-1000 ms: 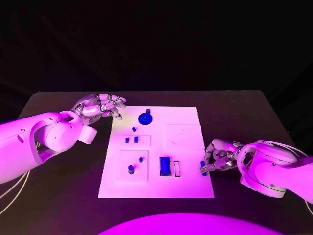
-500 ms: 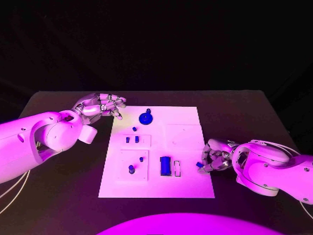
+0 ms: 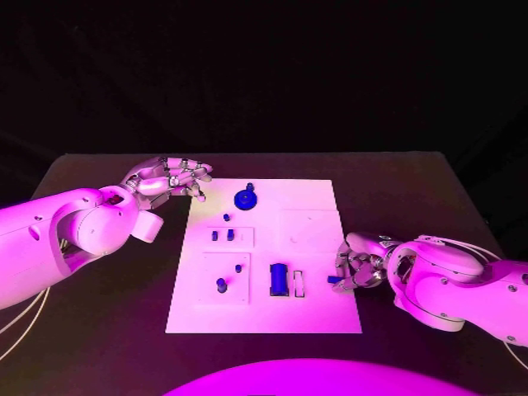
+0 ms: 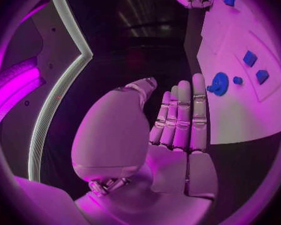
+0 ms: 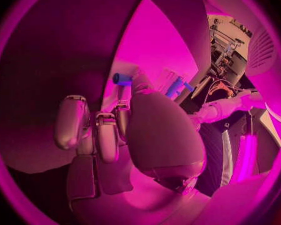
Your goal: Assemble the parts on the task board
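As the head view shows, right hand (image 5: 125,130) fingers pinch a blue part (image 5: 122,78).

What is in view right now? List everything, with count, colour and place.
table: one, black, under everything.
task board: one, white, mid-table.
round part: one, blue, far end of the board.
rectangular part: one, blue, near middle of the board.
small parts: several, blue, on the board's left half.
small part: one, blue, pinched by the right hand.
left hand: silver, at the board's far left corner, holding nothing.
right hand: silver, over the board's right edge.
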{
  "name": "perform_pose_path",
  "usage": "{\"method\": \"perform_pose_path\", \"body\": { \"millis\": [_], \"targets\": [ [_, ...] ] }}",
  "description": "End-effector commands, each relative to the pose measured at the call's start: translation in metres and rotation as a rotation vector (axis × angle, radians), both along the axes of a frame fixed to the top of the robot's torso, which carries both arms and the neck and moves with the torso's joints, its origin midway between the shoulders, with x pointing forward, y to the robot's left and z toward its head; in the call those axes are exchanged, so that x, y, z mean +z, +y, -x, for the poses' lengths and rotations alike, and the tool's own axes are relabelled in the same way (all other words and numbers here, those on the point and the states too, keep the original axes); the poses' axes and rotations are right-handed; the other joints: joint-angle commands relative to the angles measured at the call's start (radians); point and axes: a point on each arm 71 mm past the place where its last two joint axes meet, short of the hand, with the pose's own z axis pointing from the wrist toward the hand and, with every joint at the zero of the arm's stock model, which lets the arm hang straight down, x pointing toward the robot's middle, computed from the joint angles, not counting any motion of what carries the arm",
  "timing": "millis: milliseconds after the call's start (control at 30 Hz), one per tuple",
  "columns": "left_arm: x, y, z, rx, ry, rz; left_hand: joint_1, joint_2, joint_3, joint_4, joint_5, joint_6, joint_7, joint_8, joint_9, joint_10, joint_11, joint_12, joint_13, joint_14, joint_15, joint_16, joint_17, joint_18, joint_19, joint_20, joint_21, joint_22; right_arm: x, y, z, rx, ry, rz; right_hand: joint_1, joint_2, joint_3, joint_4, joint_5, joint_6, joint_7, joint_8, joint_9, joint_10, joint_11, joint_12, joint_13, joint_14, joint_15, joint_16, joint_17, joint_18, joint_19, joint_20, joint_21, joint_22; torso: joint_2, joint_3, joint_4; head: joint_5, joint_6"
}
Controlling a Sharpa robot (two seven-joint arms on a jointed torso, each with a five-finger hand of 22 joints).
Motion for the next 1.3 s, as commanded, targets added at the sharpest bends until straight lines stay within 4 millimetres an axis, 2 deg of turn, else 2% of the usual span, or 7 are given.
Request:
{"method": "perform_pose_path", "body": {
  "millis": [33,233,333,367,433,567,1300],
  "targets": [
    [0.002,-0.001,0.000,-0.005,-0.012,0.007,0.010,0.000,0.000,0.005,0.001,-0.008,0.025,0.003,-0.001,-0.007,0.000,0.006,-0.001,0.000,0.002,0.004,-0.001,0.014,0.008,0.000,-0.006,-0.002,-0.008,-0.002,0.006,-0.045,0.044,-0.025,0.049,0.060,0.014,0.004,0.003,0.006,0.000,-0.002,-0.315,0.007,-0.004,0.003,-0.009,0.087,-0.006,0.000,0.174,-0.010,0.014,-0.009,0.008,0.174,0.000,-0.0002,-0.0002,0.002,0.001],
    [0.001,-0.002,0.000,-0.005,-0.012,0.007,0.010,0.000,0.000,0.005,0.001,-0.008,0.025,0.003,-0.001,-0.007,0.000,0.006,-0.001,0.000,0.002,0.004,-0.001,0.014,0.009,0.000,-0.006,-0.002,0.000,0.001,0.008,-0.101,0.073,-0.127,0.020,0.087,0.120,0.002,0.006,0.000,-0.003,-0.015,-0.320,0.015,-0.008,0.010,-0.001,0.090,-0.009,0.005,0.188,-0.013,0.021,-0.013,0.030,0.179,0.000,-0.0007,-0.0001,-0.001,0.000],
    [0.001,-0.002,0.000,-0.005,-0.011,0.007,0.012,0.001,0.000,0.006,0.002,-0.008,0.025,0.004,-0.001,-0.008,0.000,0.007,-0.001,0.000,0.002,0.004,-0.002,0.014,0.009,-0.001,-0.007,-0.002,0.003,0.004,0.008,-0.122,0.089,-0.177,-0.018,0.050,0.240,0.006,0.004,-0.001,0.005,-0.019,-0.318,0.017,-0.005,0.010,0.001,0.091,-0.006,0.006,0.190,-0.014,0.022,-0.013,0.038,0.181,0.000,-0.0009,0.0004,-0.001,0.000],
    [0.001,-0.002,0.000,-0.006,-0.011,0.007,0.012,0.001,0.000,0.006,0.002,-0.008,0.025,0.004,-0.001,-0.008,0.000,0.007,-0.001,0.000,0.002,0.004,-0.002,0.014,0.009,-0.001,-0.007,-0.002,0.004,0.005,0.008,-0.127,0.095,-0.190,-0.050,0.015,0.334,-0.002,0.004,-0.002,0.002,-0.018,-0.312,0.020,-0.005,0.011,0.003,0.091,-0.006,0.007,0.193,-0.015,0.022,-0.011,0.039,0.181,0.000,-0.0010,0.0005,-0.002,0.000],
    [0.001,-0.002,0.000,-0.007,-0.011,0.008,0.012,0.001,0.000,0.006,0.002,-0.008,0.025,0.004,-0.001,-0.008,0.000,0.007,-0.001,0.000,0.002,0.004,-0.002,0.014,0.009,-0.001,-0.007,-0.002,0.005,0.007,0.008,-0.141,0.118,-0.216,-0.087,-0.019,0.415,-0.010,0.002,-0.002,0.002,-0.013,-0.304,0.021,-0.004,0.011,0.003,0.091,-0.007,0.007,0.193,-0.014,0.022,-0.011,0.040,0.181,0.000,-0.0014,0.0012,-0.001,-0.001],
    [0.001,-0.002,0.000,-0.008,-0.011,0.008,0.013,0.001,0.000,0.006,0.002,-0.008,0.025,0.004,-0.002,-0.008,0.000,0.007,-0.001,0.000,0.002,0.004,-0.002,0.014,0.010,-0.001,-0.008,-0.003,0.004,0.011,0.009,-0.165,0.157,-0.252,-0.152,-0.059,0.515,-0.030,-0.002,-0.004,0.002,-0.004,-0.290,0.022,-0.003,0.009,0.002,0.091,-0.006,0.007,0.193,-0.014,0.021,-0.009,0.038,0.180,0.000,-0.0010,0.0007,0.000,-0.002],
    [0.001,-0.004,0.000,-0.017,-0.014,0.005,0.014,0.001,0.000,0.007,0.002,-0.008,0.025,0.005,-0.002,-0.008,0.000,0.007,-0.001,0.000,0.002,0.004,-0.002,0.014,0.010,-0.001,-0.008,-0.003,-0.001,0.040,0.005,-0.171,0.216,-0.298,-0.311,-0.104,0.551,-0.027,-0.010,0.003,0.006,0.007,-0.274,0.031,0.000,0.017,0.011,0.092,-0.003,0.008,0.196,-0.014,0.021,-0.008,0.036,0.179,0.000,-0.0008,0.0005,-0.001,-0.004]
  ]
}}
